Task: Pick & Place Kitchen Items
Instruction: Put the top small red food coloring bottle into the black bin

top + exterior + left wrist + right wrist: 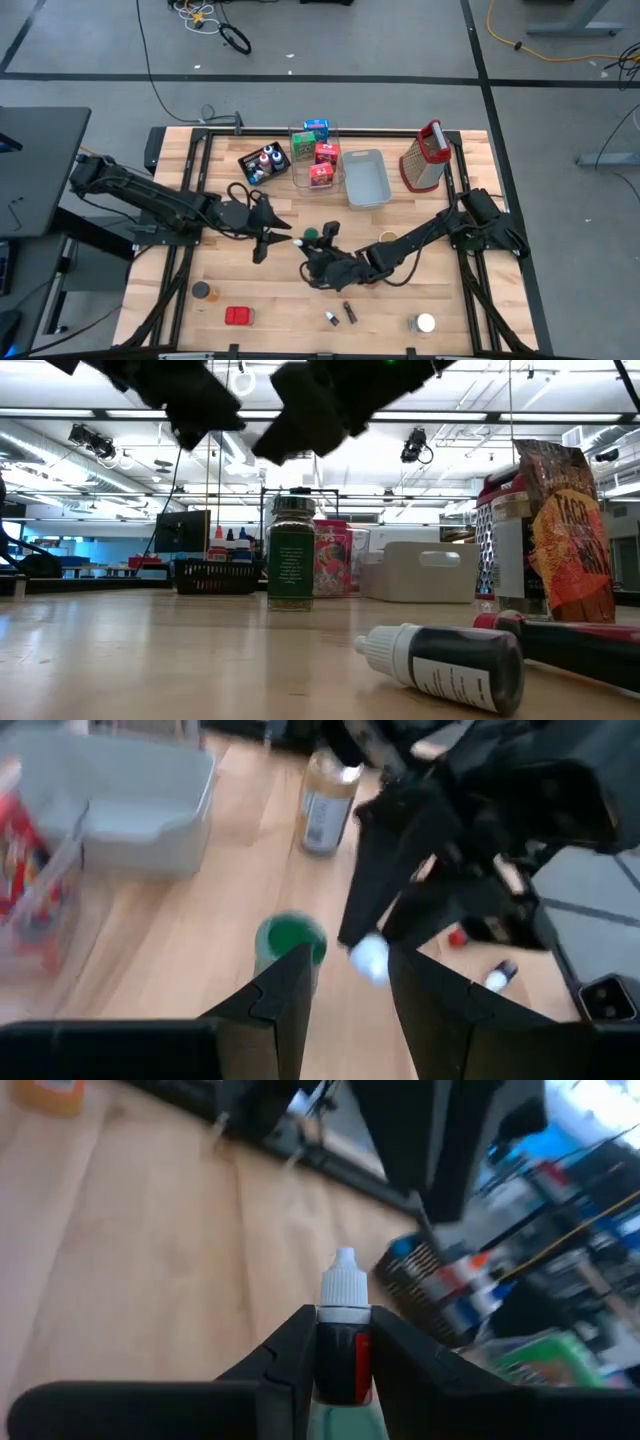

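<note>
Your inventory, largest item first.

1. Table [420,270]: pale wood planks, carrying everything below.
2. Left arm: reaches in from your left side. Its left hand [285,238] hangs above the middle of the table, fingers [285,1005] a narrow gap apart with nothing between them.
3. Right arm: comes in from your right side. Its right hand [308,268] sits just beside the left hand, fingers closed on a small bottle [342,1330] with a white cap and red-and-black body, cap pointing out past the fingertips.
4. Grey bin [366,178]: beyond both hands, at the table's far side.
5. Grater [424,158]: metal with a red handle, upright, just beside the grey bin, on the right hand's side.
6. Clear bin [314,152]: on the grey bin's other side, holding red, blue and green little boxes.
7. Black tray [265,162]: next to the clear bin, holding small bottles with coloured caps.
8. Green-capped jar [311,235]: upright, close under the left hand's fingertips.
9. Red box [238,316]: near edge, on the left hand's side.
10. White-lidded jar [424,323]: near edge, on the right hand's side.
11. Dark-lidded can [202,291]: beside the red box.
12. Two tiny bottles [341,315]: lying on their sides, near edge, below the right hand.
</note>
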Available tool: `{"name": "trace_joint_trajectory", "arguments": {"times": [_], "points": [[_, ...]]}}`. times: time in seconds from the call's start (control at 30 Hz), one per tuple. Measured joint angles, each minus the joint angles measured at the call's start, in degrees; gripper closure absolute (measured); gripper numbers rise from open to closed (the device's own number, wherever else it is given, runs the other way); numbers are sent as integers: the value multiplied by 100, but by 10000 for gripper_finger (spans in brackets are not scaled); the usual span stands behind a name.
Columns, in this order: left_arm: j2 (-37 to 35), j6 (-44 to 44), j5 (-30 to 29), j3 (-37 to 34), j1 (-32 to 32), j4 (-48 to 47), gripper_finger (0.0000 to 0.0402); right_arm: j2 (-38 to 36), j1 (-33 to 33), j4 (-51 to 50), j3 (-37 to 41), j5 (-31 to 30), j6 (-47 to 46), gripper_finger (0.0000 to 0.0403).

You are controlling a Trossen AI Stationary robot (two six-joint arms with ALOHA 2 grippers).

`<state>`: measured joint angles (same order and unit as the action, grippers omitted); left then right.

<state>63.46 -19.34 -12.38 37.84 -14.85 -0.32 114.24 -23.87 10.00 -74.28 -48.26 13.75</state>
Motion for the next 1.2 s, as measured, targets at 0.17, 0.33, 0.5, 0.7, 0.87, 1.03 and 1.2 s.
{"name": "trace_joint_trajectory", "arguments": {"times": [0.17,0.33,0.5,0.7,0.87,1.03,1.2], "points": [[247,329,-155,11,48,273,256,-9,-1,597,-7,-70,703,310],[429,340,-28,18,87,401,229,-9,-1,648,-9,-302,937,301],[571,198,-41,23,76,540,201,0,5,548,-4,-377,947,297],[612,-205,-671,12,76,549,195,-2,8,271,-4,-396,931,297],[576,-555,-576,12,76,801,202,-2,7,105,-4,-689,860,302],[647,-538,-189,12,68,1137,203,-2,92,100,-4,-622,774,301],[779,-431,-580,14,70,1191,201,-2,287,155,-4,-627,619,296]]}}
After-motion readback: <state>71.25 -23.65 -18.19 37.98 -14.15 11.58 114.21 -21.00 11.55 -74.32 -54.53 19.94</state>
